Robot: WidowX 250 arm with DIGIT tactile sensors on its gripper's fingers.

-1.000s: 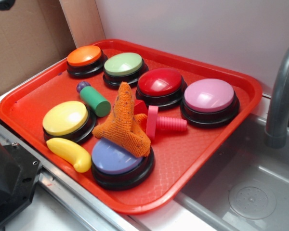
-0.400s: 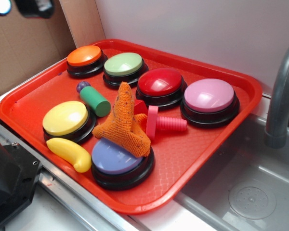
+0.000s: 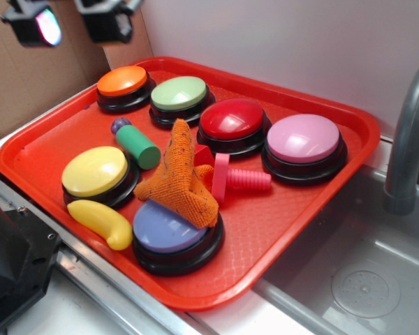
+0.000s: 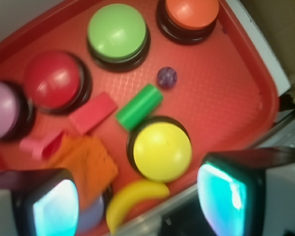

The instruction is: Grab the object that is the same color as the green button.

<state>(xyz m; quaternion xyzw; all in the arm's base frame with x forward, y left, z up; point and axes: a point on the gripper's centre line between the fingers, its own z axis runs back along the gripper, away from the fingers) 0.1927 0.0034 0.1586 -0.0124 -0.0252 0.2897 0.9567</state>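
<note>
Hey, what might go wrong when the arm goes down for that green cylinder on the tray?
1. The green cylinder lies tight between the purple ball and the yellow button, so a finger may land on either.
2. It lies on its side and could roll if nudged.
3. The gripper hangs high, over the red tray, open, so it must travel far; small aiming errors could matter.

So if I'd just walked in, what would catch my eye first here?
Probably the bright red tray crowded with big dome buttons: orange button and green button at the back, red button and pink button beside them, yellow button in front. Next, the green cylinder lying mid-tray, and the gripper hovering top left, its fingers spread.
</note>
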